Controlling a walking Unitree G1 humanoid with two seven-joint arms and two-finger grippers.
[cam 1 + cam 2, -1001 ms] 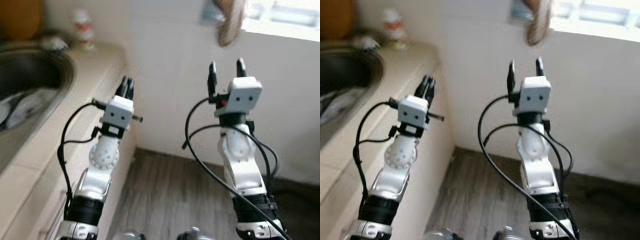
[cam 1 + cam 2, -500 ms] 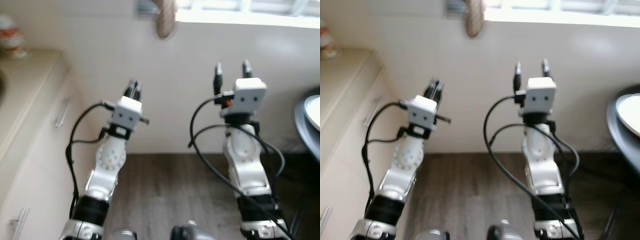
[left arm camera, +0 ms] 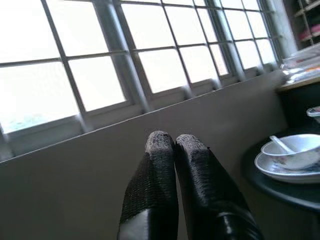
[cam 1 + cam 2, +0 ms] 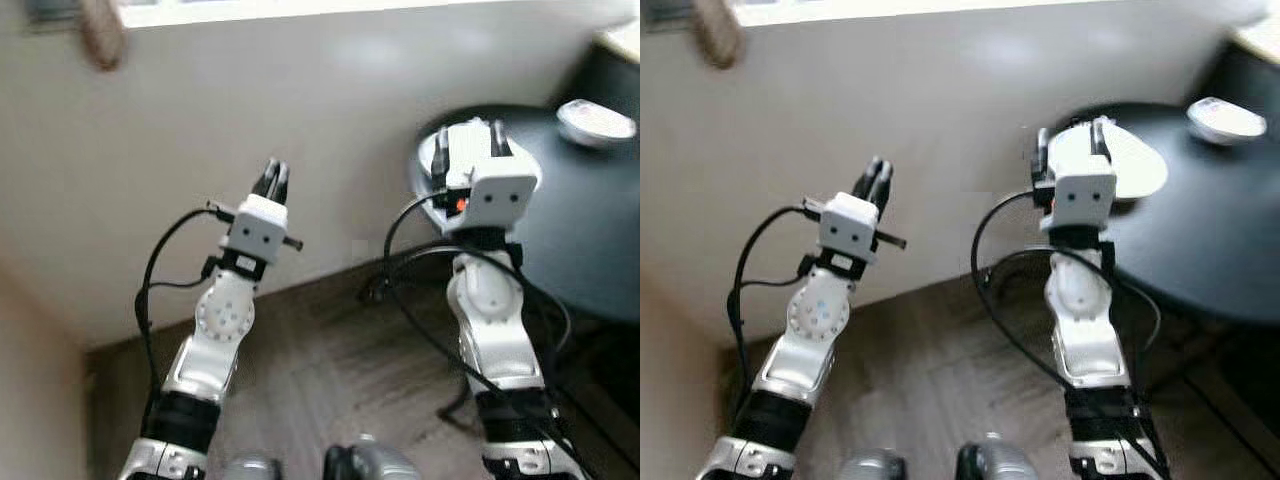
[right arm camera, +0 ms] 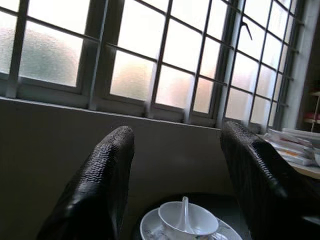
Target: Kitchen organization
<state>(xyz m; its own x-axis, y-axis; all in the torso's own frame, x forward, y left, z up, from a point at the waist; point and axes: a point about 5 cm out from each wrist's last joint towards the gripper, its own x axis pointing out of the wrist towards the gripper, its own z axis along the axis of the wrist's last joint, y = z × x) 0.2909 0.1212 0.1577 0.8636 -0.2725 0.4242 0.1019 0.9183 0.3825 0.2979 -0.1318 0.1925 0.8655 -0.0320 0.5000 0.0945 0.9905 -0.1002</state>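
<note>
Swung right since a second ago: sink and counter gone from sight, round black table (image 4: 590,230) now far right, carrying plate (image 5: 150,226), bowl (image 5: 187,221) and spoon (image 5: 184,207). Left gripper (image 4: 272,181) pinched closed, empty; right gripper (image 4: 468,142) spread, empty, raised toward plate. Probably heading for the dishes.

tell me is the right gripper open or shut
Open. The right gripper's two black fingers stand well apart, with the bowl and spoon showing between them; nothing is held.
</note>
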